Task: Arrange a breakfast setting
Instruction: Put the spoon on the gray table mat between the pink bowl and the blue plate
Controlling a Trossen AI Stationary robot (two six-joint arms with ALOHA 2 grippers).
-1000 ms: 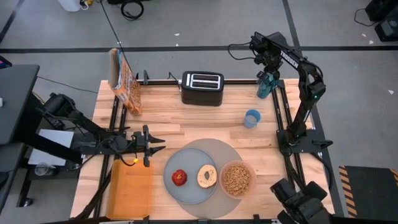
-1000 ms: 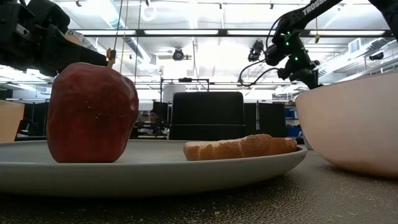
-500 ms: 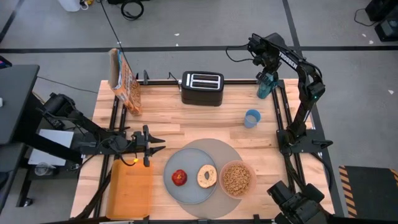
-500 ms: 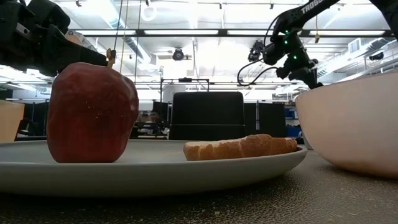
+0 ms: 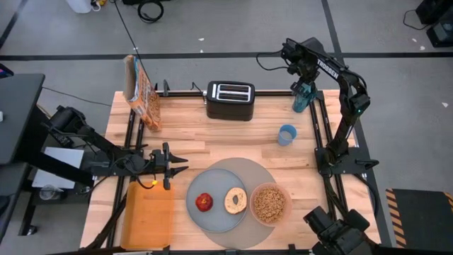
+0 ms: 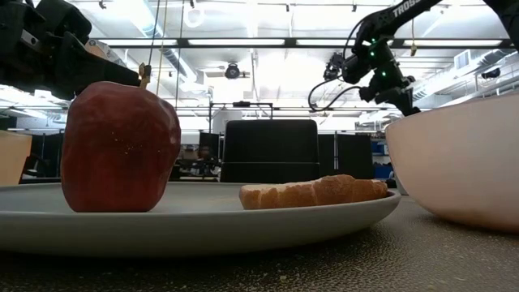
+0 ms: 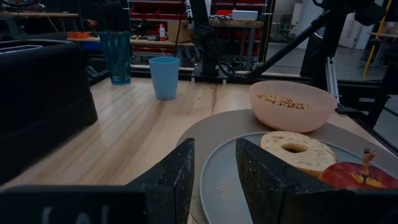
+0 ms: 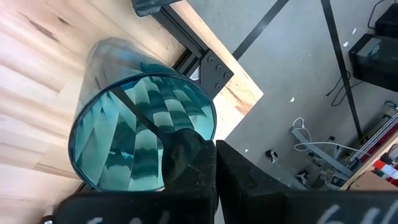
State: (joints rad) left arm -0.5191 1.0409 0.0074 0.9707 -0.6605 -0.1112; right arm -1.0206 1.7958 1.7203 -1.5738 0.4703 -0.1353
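The grey mat [image 5: 265, 170] lies at the table's near middle. On it sit the grey plate [image 5: 216, 219] and the pink bowl [image 5: 270, 203], which holds cereal. The red apple [image 5: 204, 202] and the bagel [image 5: 235, 200] rest on the plate. A black spoon shows in the teal tumbler. My left gripper [image 5: 182, 164] is open and empty, low over the table just left of the mat, pointing at it [image 7: 214, 168]. My right gripper [image 5: 300, 73] is shut and hangs over the teal tumbler [image 8: 137, 137] at the far right corner, above its rim.
A black toaster [image 5: 230, 100] stands at the far middle, a cereal box [image 5: 141, 95] at the far left and a blue cup [image 5: 287, 134] right of centre. An orange tray [image 5: 148, 216] lies at the near left. The teal tumbler [image 5: 303, 98] stands by the right frame rail.
My right gripper has shifted a little toward the table's left edge while staying over the teal tumbler. Nothing on the mat has moved.
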